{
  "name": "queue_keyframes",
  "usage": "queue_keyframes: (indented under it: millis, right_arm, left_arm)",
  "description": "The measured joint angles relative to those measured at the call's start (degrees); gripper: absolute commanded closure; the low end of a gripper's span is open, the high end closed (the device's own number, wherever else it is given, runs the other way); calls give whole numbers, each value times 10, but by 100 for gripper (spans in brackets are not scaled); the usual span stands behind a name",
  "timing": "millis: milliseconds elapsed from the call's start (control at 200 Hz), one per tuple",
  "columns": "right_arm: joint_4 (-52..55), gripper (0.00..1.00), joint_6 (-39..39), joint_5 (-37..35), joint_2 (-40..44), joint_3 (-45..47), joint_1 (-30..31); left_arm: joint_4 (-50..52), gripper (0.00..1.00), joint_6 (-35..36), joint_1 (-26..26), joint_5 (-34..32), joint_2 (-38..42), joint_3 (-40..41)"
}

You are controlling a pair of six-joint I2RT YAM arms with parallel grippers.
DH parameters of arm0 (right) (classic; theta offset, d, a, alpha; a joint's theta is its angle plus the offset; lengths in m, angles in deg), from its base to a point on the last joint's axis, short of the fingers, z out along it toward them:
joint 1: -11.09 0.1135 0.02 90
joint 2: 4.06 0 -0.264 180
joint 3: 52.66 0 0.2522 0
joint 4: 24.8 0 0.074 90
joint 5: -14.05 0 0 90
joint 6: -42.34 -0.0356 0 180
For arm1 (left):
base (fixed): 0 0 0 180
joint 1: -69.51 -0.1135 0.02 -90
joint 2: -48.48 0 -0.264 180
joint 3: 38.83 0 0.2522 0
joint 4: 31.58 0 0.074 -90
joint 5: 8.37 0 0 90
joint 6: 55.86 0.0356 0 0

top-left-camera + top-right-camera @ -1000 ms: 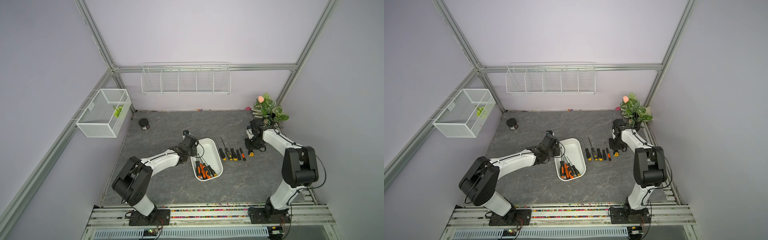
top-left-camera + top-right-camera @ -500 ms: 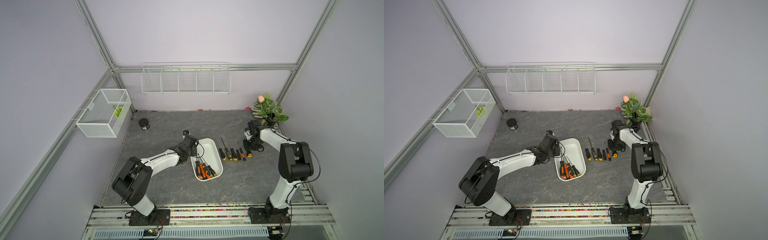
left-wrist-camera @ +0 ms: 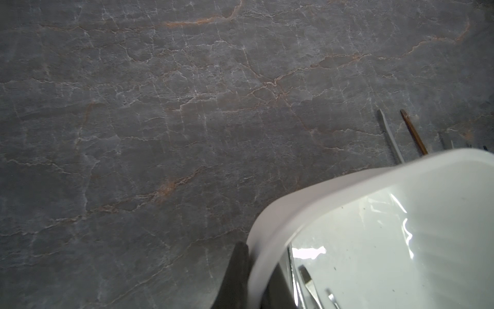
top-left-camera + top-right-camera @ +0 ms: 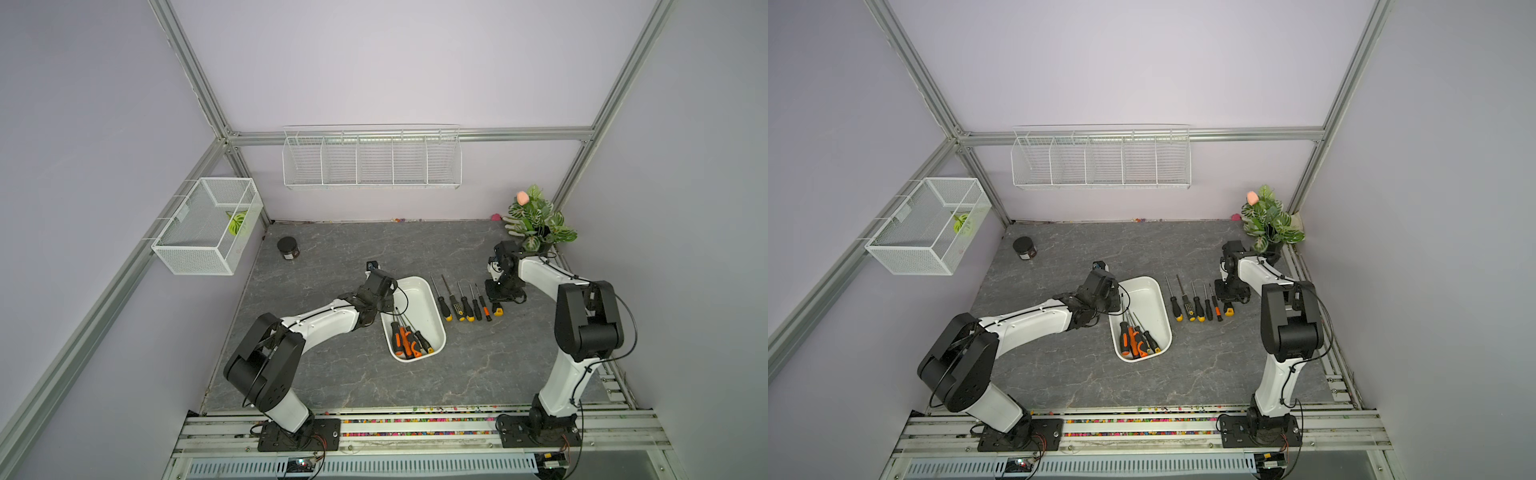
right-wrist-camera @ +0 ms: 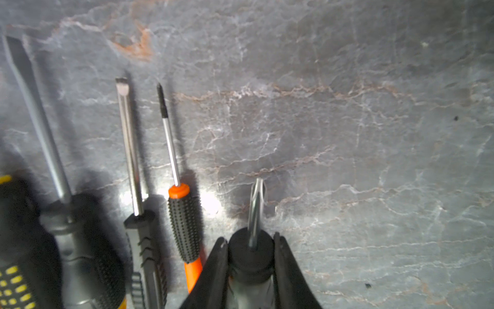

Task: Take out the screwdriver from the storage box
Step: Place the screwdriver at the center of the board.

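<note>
While the right pincer (image 5: 250, 239) is closed on the black handle of a stubby screwdriver (image 5: 251, 258), low over the bench (image 4: 332, 249) at the right end of the row (image 4: 461, 301) of tools laid out there, what we need next sits to its left. The storage box (image 4: 417, 296) stands just left of that row, and the boxed screwdrivers (image 4: 409, 338) lie bunched in its near end. From the right pincer they are leftward and somewhat nearer, with the whole row between. Their long axes run along the box: handles near, shafts reaching far and slightly left, roughly parallel to the row. We judge a grasp across a handle would want the jaws set left-to-right, much as they stand on the stubby one. We count about four in the box, though the handles overlap.

The left pincer (image 4: 388, 308) is nearer, right at the box, but it is shut on the left rim, one finger outside the wall and one inside, and we read it as steadying the box. So we expect the fetching to fall to the right arm once it lets the stubby screwdriver go. Whether that tool already touches the bench we cannot tell.
</note>
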Motion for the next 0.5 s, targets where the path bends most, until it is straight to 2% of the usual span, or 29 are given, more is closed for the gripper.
queue_keyframes:
  millis: [500]
  right_arm:
    - [2,77,0,9,-4,-2,0]
  left_arm:
    - [0,100,0,0,0,1,0]
